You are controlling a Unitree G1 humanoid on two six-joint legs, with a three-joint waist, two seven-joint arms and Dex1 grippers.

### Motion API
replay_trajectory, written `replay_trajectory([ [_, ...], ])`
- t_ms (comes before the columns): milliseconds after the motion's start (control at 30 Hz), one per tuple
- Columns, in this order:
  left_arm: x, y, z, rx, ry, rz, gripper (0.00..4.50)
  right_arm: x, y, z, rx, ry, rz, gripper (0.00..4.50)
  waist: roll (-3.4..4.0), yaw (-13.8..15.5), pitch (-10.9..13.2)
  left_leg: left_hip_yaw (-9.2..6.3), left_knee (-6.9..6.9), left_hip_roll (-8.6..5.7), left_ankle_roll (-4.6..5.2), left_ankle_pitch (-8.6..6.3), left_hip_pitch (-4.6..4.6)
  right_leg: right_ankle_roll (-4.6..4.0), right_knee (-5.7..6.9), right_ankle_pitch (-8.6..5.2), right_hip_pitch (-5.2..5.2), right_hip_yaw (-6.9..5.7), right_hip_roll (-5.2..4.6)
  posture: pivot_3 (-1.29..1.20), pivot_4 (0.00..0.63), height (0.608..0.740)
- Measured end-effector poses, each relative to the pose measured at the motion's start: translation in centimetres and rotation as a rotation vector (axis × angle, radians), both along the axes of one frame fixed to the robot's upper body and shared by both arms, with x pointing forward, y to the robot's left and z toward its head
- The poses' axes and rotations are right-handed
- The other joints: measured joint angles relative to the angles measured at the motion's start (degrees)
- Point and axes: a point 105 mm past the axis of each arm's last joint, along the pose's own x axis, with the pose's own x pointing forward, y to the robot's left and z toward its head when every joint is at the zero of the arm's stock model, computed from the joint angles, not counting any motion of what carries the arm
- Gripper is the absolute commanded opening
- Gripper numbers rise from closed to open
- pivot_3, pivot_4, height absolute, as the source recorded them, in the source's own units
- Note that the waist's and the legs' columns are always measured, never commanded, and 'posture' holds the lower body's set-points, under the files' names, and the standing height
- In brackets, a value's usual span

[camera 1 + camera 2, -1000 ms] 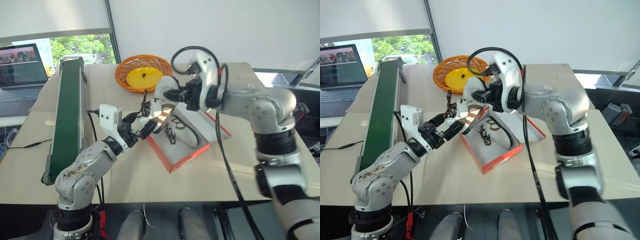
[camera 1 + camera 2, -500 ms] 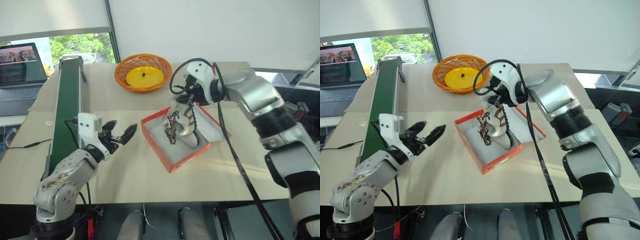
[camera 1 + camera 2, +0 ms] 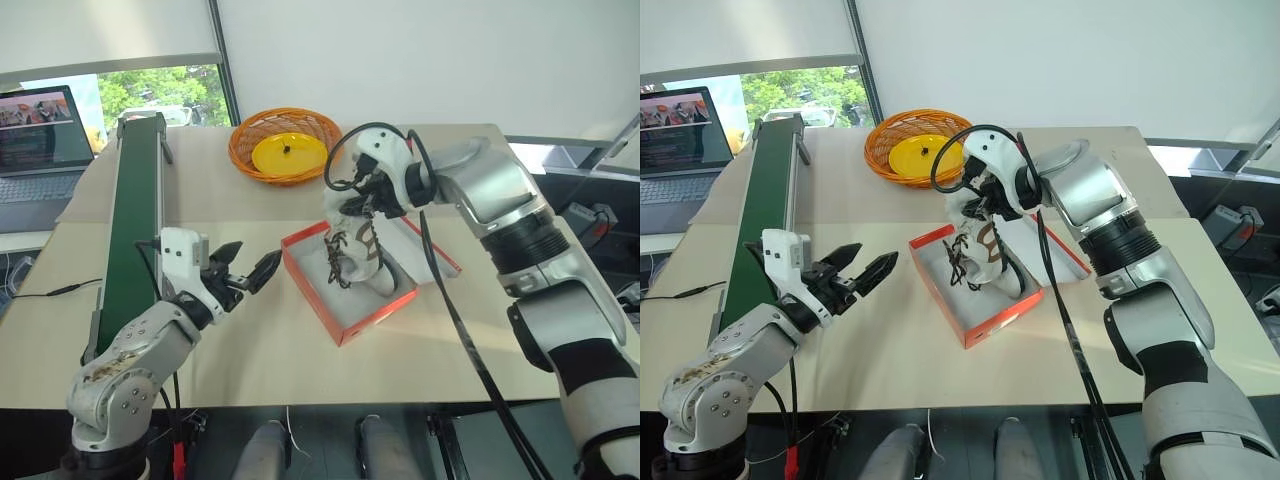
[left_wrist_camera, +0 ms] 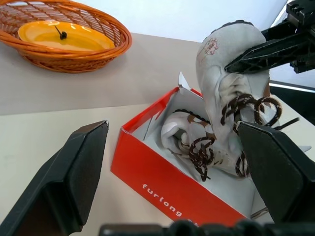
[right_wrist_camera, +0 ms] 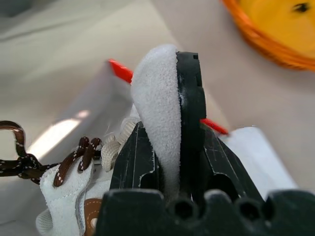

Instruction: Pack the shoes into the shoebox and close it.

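The orange-red shoebox (image 3: 311, 299) lies open on the table, its white-lined lid flap (image 3: 432, 251) folded out to the far right. One white sneaker (image 4: 179, 133) with dark laces lies inside it. My right gripper (image 3: 363, 199) is shut on the toe of the other sneaker (image 3: 356, 243). This one hangs upright with its heel down inside the box, next to the first. In the right wrist view the black fingers (image 5: 191, 108) pinch the suede toe and black sole. My left gripper (image 3: 248, 262) is open and holds nothing, a short way left of the box.
An orange wicker basket (image 3: 262, 167) with a yellow dish (image 3: 288, 153) stands behind the box. A long green conveyor (image 3: 135, 220) runs along the left side of the table, with a laptop (image 3: 40, 140) beyond it. Bare tabletop lies in front of the box.
My left gripper has drawn back to the left, away from the shoe. The right gripper has turned its sneaker heel-down and lowered it into the box.
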Motion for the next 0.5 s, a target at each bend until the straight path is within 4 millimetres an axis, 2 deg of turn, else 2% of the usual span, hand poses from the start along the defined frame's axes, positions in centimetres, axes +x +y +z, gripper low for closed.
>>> replay_trajectory([
  [167,0.1,-0.2,-0.2,-0.005,0.003,0.012,4.49,-0.5,0.3,-0.9,-0.001,0.052,0.005,0.48,0.00,0.0,0.0,0.00,0.00,0.01,0.00,0.00,0.04,-0.01,0.01,0.00,0.03,0.00,0.01,0.00,0.150,0.740],
  [300,0.2,-0.1,-0.1,-0.009,-0.008,0.029,4.49,-1.4,0.3,-6.2,-0.006,0.213,-0.008,0.48,-0.02,0.0,0.0,0.01,0.02,0.01,0.00,0.00,0.06,-0.01,0.02,0.02,0.06,0.02,0.02,0.00,0.150,0.740],
  [367,0.2,0.0,-0.1,-0.010,-0.007,0.036,4.49,-1.2,-0.2,-8.1,-0.036,0.243,-0.033,0.48,-0.02,0.0,0.0,0.02,0.02,0.01,-0.01,0.00,0.04,-0.01,0.02,0.02,0.02,0.03,0.02,0.00,0.150,0.740],
  [500,0.2,-0.1,-0.1,-0.015,-0.006,0.044,4.49,-0.5,-0.5,-9.4,-0.054,0.236,-0.055,0.48,-0.02,-0.2,0.0,0.03,0.02,0.03,-0.01,0.00,0.10,-0.02,0.02,0.03,0.07,0.04,0.05,0.00,0.150,0.740],
])
